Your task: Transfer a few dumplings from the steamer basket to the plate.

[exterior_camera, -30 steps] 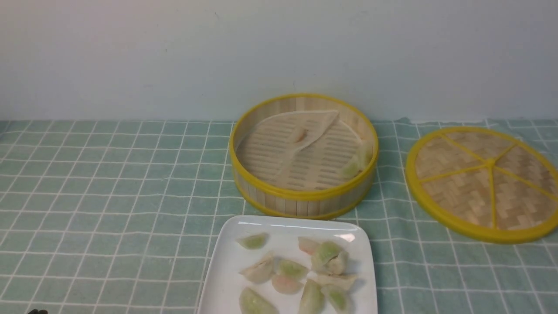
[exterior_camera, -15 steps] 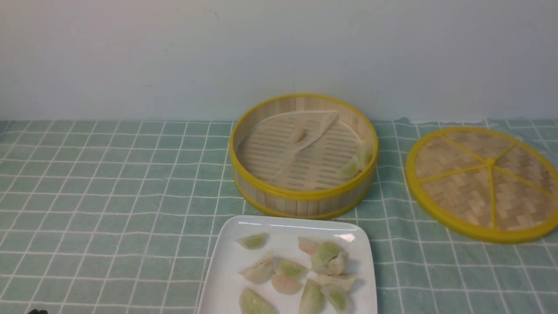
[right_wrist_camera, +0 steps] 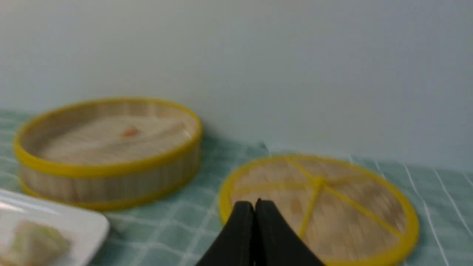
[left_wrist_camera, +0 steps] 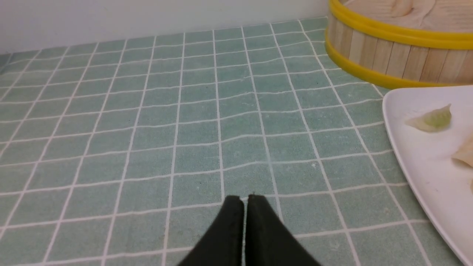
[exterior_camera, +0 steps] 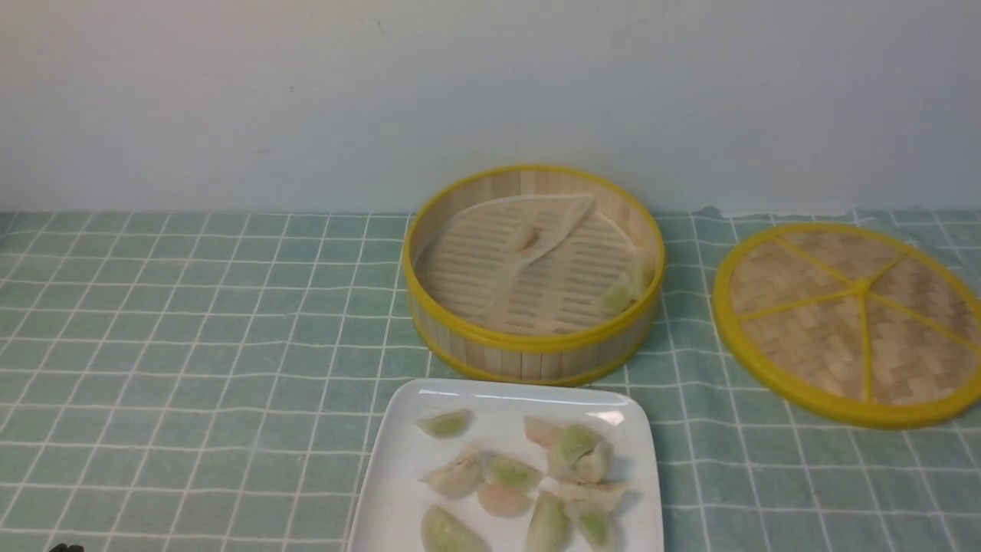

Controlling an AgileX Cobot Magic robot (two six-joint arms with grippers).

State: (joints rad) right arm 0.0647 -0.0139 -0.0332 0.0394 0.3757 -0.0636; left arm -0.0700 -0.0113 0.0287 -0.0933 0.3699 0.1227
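Observation:
The steamer basket (exterior_camera: pixel 536 349) stands at the back centre with a folded whitish liner. A pinkish dumpling (exterior_camera: pixel 526 238) lies under the liner fold and a green dumpling (exterior_camera: pixel 619 294) rests against the basket's right wall. The white plate (exterior_camera: pixel 398 460) sits in front of it with several dumplings (exterior_camera: pixel 521 483) on it. My left gripper (left_wrist_camera: pixel 245 199) is shut and empty, low over the cloth left of the plate (left_wrist_camera: pixel 414 162). My right gripper (right_wrist_camera: pixel 255 204) is shut and empty, in front of the lid, with the basket (right_wrist_camera: pixel 107 170) beyond to one side.
The flat woven lid (exterior_camera: pixel 851 322) with yellow spokes lies right of the basket, also in the right wrist view (right_wrist_camera: pixel 321 207). A green checked cloth (exterior_camera: pixel 191 345) covers the table. A pale wall runs along the back.

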